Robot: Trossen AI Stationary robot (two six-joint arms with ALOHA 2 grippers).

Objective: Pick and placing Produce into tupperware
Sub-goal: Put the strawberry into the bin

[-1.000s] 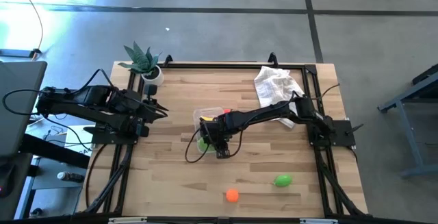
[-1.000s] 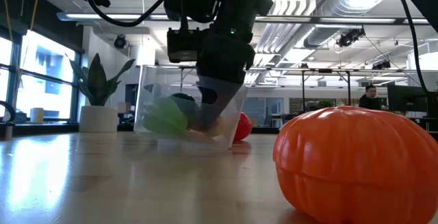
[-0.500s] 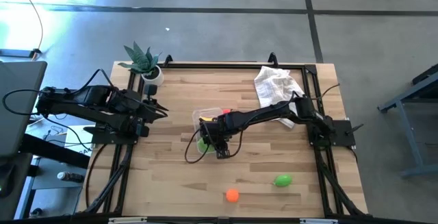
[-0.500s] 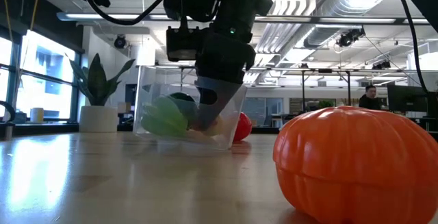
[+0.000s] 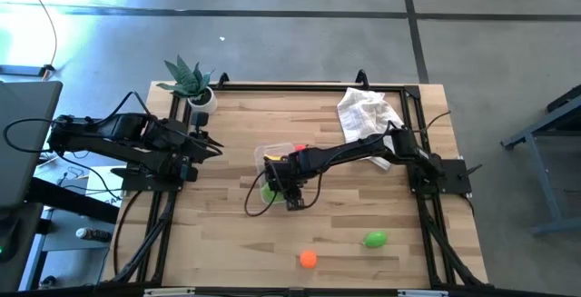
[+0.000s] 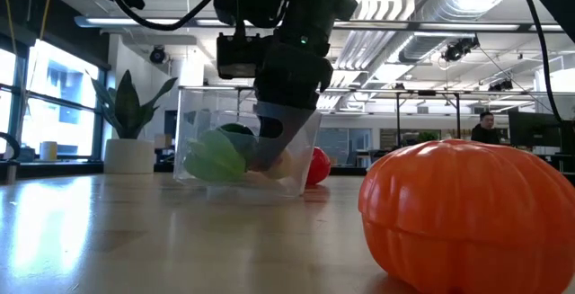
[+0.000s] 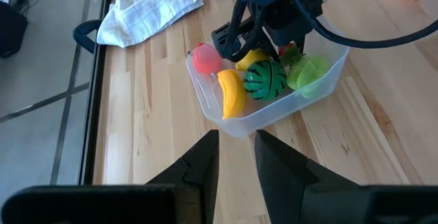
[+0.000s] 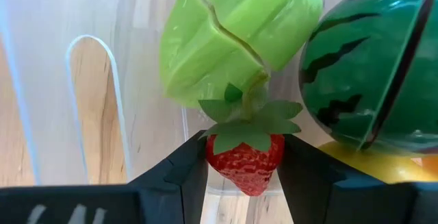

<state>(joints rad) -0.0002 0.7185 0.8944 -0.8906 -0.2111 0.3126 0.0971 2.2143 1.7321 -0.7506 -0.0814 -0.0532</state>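
Your worktop [image 5: 363,197] is fine, but the tupperware [image 7: 274,111] could tip if your right end effector [image 8: 239,157] bumps its wall. It holds a strawberry [image 8: 243,161] inside, beside the watermelon [image 8: 373,73]. Left end effector [image 7: 236,157] waits slightly open, well apart

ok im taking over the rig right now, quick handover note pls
Right tool: shut on a red toy strawberry with green leaves, lowered inside the small clear plastic tub mid-table; not released yet.
Left tool: slightly open, empty, waiting at the table's left side.
Already in the tub: yellow toy banana, striped green watermelon, light green piece, a yellow piece behind, with a red one just outside.
Left on the table's near part: orange toy fruit and light green toy fruit.
Next, probably: release the strawberry, then fetch those two.
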